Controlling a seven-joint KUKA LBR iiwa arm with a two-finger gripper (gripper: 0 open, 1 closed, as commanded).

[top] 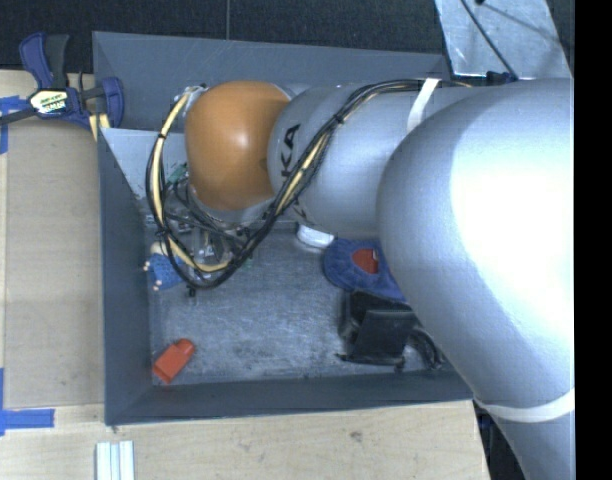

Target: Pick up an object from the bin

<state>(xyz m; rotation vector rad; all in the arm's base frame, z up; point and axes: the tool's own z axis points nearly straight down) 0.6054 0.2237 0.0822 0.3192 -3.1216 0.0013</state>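
Note:
My gripper (198, 232) is low in the bin's far left corner, mostly hidden beneath the arm's orange dome and looped cables. A small blue thing (161, 274) lies just left of and below it, close against the bin's left wall. I cannot tell whether the two touch. An orange-red block (173, 360) lies apart from the gripper at the near left corner of the bin floor.
A black boxy thing (380, 331) sits near the front wall at the right. Behind it lies a blue soft thing with a red spot (358, 264), and a white round piece (313, 236) beside it. The arm covers the bin's right and back.

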